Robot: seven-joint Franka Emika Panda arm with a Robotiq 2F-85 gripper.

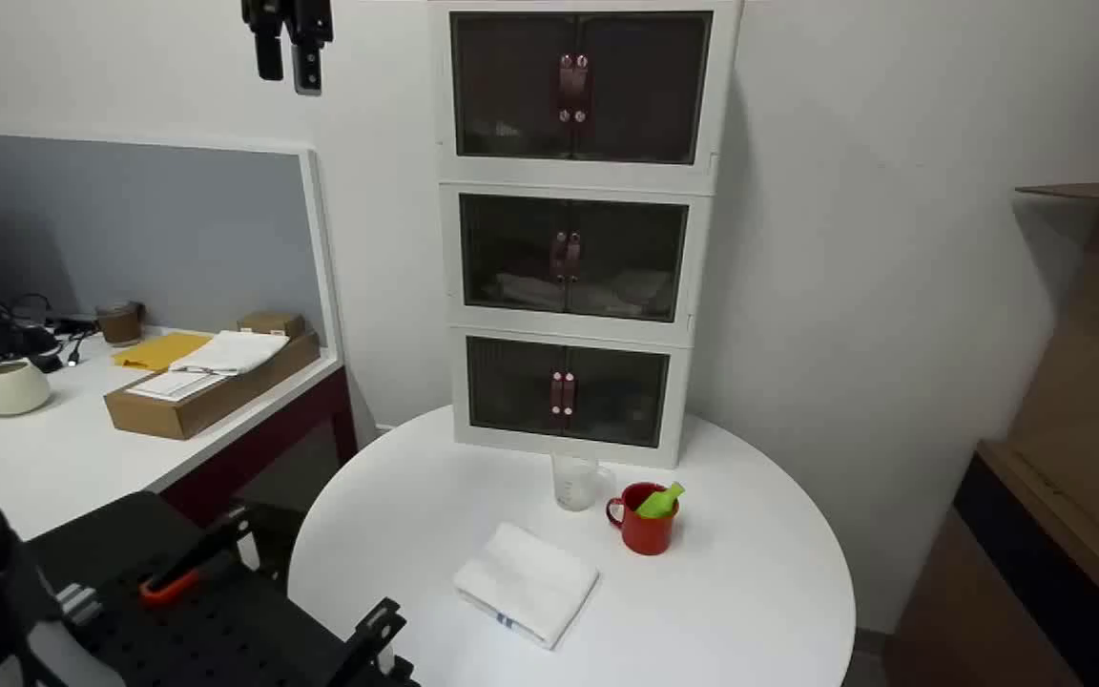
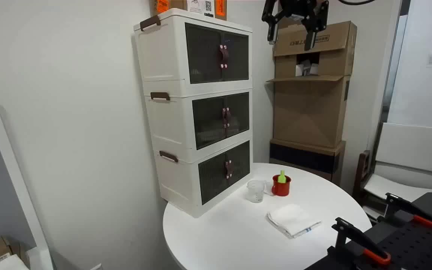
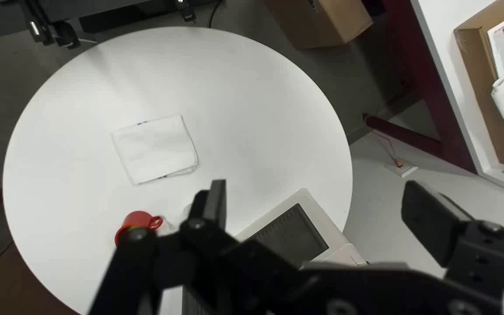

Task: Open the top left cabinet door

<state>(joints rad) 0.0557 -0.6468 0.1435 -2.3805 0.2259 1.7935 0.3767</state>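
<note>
The top left cabinet door (image 1: 511, 86) is a dark smoked-glass panel on the upper tier of the white cabinet (image 1: 573, 174). It is shut, flush with its twin, with a dark red handle (image 1: 566, 88) at its inner edge. It also shows in an exterior view (image 2: 204, 54). My gripper (image 1: 289, 84) hangs in the air apart from the cabinet, also seen in an exterior view (image 2: 290, 44). In the wrist view the gripper (image 3: 313, 192) has its fingers wide apart with nothing between them. The wrist view shows a lower dark door (image 3: 291, 236); the top left door is out of sight there.
The cabinet stands on a round white table (image 1: 721, 611). On the table are a clear measuring cup (image 1: 572, 482), a red mug (image 1: 645, 530) with a green utensil, and a folded white cloth (image 1: 526, 582). Cardboard boxes (image 2: 308, 112) stand beyond. A desk (image 1: 72, 458) stands beside the table.
</note>
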